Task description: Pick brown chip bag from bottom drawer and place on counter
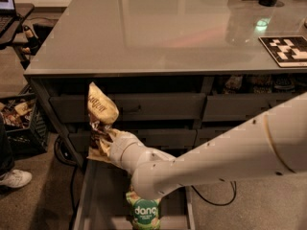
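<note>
The brown chip bag (100, 122), tan-cream with a dark brown middle panel, hangs upright in my gripper (106, 139), which is shut on its middle. It is held in front of the grey drawer fronts, above the left end of the open bottom drawer (98, 195) and just below the counter's front edge. The counter (158, 28) is a broad glossy grey top above and behind the bag. My white arm reaches in from the lower right.
A green "dang" bag (145, 212) stands in the bottom drawer under my arm. A black-and-white marker tile (287, 49) lies at the counter's right. A crate of items (19, 119) and a person's shoe (14, 178) are on the floor at the left.
</note>
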`<state>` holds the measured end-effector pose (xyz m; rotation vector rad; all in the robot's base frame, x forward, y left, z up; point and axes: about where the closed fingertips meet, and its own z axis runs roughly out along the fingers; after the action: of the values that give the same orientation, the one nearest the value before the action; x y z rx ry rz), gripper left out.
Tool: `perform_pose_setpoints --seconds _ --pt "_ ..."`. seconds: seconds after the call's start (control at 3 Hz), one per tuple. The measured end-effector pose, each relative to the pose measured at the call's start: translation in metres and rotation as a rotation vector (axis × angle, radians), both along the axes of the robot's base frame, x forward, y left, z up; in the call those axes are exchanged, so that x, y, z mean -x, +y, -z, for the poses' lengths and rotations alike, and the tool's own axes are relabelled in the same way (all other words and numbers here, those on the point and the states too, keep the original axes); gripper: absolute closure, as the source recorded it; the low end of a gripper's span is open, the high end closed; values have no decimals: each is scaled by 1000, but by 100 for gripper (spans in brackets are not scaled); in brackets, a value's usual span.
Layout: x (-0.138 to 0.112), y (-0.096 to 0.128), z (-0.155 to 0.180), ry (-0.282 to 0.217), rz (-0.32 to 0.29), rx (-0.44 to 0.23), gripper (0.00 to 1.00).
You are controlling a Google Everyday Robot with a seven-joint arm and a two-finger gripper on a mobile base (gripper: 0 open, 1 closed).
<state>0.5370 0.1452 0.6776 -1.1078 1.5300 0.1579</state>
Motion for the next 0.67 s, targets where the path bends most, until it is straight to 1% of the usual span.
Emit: perform_pose_setpoints --seconds 0.67 --pt "1 -2 -24 -43 11 3 100"
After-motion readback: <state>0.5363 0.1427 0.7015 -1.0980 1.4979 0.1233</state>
